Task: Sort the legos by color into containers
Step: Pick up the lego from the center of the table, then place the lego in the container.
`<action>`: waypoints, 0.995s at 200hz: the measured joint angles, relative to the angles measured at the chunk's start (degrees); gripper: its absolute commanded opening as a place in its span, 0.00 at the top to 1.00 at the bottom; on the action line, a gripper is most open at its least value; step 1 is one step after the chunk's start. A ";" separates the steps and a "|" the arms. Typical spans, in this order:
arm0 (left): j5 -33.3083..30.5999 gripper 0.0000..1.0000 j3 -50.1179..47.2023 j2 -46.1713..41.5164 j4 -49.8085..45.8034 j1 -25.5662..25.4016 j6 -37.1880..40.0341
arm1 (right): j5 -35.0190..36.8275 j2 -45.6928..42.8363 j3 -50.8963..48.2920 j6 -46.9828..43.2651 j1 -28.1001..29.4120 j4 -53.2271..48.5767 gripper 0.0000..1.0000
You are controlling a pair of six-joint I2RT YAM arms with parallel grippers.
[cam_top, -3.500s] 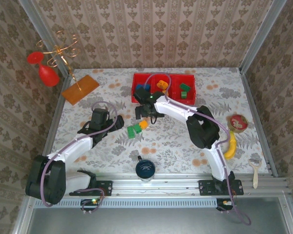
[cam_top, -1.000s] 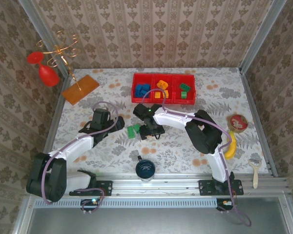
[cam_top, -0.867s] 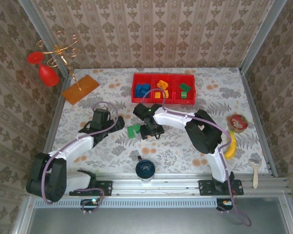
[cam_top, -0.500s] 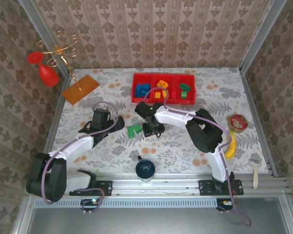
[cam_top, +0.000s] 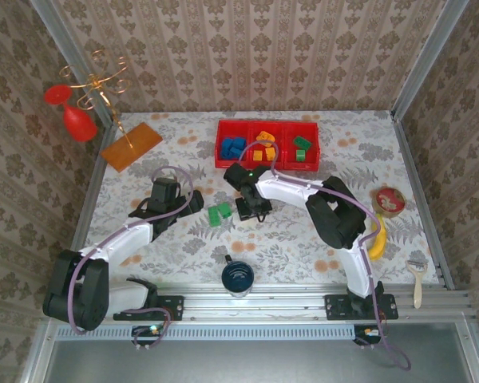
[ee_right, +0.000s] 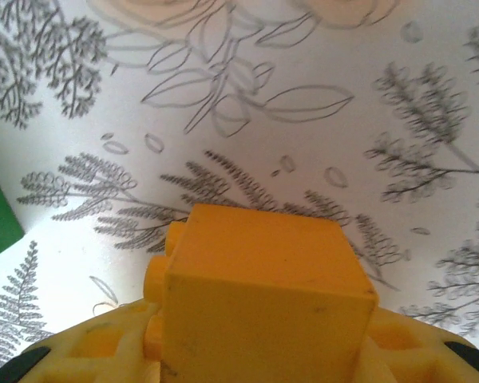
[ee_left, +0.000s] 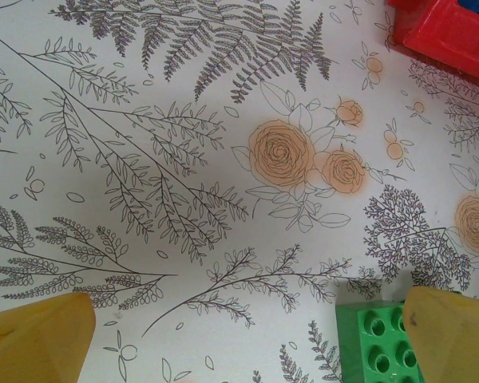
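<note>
The right tool is clamped on an orange brick. The brick sits squarely between the tool's yellow fingers, low over the surface and near a green brick that lies loose on the floral cloth. Whether the held brick has cleared the cloth cannot be told.

The step in hand appears to be carrying this brick to the tray, which stands near, farther out on the surface. Its middle cell already holds orange bricks. Blue bricks fill the left cell and green ones the right.

To do it well, the arm should rise enough to clear the tray's front wall. It should then centre over the middle cell and let go low, since a hard brick dropped from height could bounce into a neighbouring cell. The grip should stay firm in transit, because smooth, glossy plastic can slip between the pads.

The bricks are blocky and sharp-edged, with round studs on top. The tray is rigid moulded plastic with thin dividing walls. The cloth looks flat and matte.

The left tool stands wide open and holds nothing, with the green brick just beside one finger.
</note>
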 measured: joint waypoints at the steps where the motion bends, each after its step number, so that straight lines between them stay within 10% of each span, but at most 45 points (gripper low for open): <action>1: 0.00 0.00 0.00 0.00 0.00 0.00 0.00 | 0.02 -0.07 0.00 0.00 -0.07 0.00 0.61; 111: 0.00 0.00 0.00 0.00 -0.02 0.00 0.00 | 8.24 -3.87 11.76 -5.68 -11.17 1.70 0.61; 199: -0.02 0.00 0.02 0.00 -0.02 -1.53 0.00 | 12.94 10.03 32.54 -12.68 -14.25 3.23 0.60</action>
